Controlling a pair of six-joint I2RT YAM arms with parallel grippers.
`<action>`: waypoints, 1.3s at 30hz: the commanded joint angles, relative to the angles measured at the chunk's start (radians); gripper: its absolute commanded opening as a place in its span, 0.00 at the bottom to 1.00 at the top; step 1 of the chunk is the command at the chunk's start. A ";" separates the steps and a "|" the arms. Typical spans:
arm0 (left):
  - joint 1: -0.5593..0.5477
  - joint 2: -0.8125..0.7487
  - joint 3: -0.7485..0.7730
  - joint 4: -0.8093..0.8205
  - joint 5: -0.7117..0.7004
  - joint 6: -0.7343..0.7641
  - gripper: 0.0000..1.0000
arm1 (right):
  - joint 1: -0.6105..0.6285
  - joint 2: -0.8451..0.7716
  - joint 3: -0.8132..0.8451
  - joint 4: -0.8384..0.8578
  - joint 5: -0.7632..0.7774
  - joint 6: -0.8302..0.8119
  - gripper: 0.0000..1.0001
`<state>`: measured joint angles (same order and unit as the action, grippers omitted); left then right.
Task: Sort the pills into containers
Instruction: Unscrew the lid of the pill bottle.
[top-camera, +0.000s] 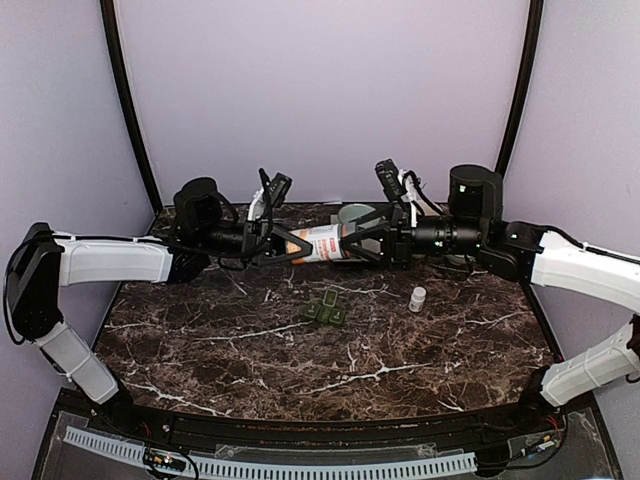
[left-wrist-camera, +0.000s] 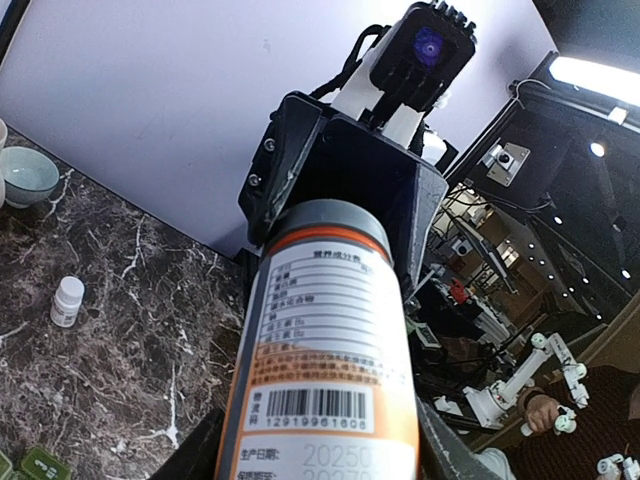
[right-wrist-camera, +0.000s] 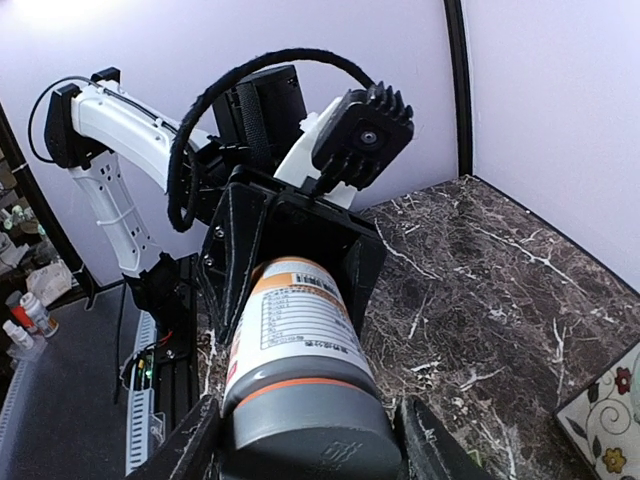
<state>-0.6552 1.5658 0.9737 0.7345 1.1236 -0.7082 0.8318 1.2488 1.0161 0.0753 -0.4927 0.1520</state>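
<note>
Both arms were up and meeting in the middle, and between them hung the bottle (top-camera: 318, 243), lying level in the air above the near part of the surface (top-camera: 230, 350). The left hand (top-camera: 283, 245) pinched the labelled body at its base end, with the barcode facing its wrist camera. The right hand (top-camera: 352, 243) was clamped on the grey cap end, a finger (right-wrist-camera: 190, 445) pressed against each side. Down below, the dark green pill box (top-camera: 324, 310) sat on the surface near the middle, farther from the arm bases than the bottle, and neither hand touched it. A small white bottle (top-camera: 417, 298) stood upright to its right, well apart. A pale green bowl (top-camera: 352, 212) peeked out behind the held bottle. The pills? Too small to make out anywhere.
</note>
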 joint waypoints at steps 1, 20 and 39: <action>0.026 -0.012 0.034 0.161 0.077 -0.113 0.06 | 0.004 -0.011 -0.016 -0.018 0.054 -0.114 0.47; 0.027 -0.090 -0.002 -0.083 -0.081 0.209 0.05 | 0.003 -0.055 -0.006 0.027 0.066 0.214 0.96; 0.017 -0.138 -0.040 -0.148 -0.141 0.358 0.05 | -0.019 0.089 0.067 0.105 0.011 0.722 0.85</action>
<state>-0.6323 1.4792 0.9455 0.5938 0.9932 -0.3969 0.8188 1.3315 1.0313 0.1265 -0.4561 0.8116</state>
